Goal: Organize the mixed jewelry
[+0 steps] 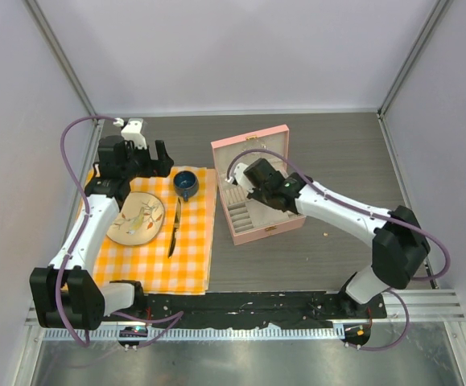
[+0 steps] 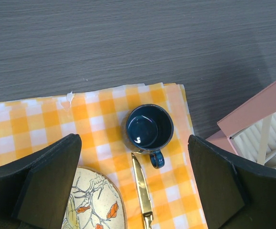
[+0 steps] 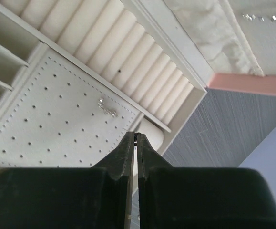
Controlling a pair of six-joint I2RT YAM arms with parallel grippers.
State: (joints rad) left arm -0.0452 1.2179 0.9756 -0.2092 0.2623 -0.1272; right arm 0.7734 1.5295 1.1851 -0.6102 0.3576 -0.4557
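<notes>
Jewelry (image 3: 106,109), tiny, silvery, glinting, on perforated cream panel (image 3: 47,121)

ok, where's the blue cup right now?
In the top view, left of centre: the blue cup stands on the checked cloth near its far right corner, just past the knife tip, with the pink box to its right.
</notes>
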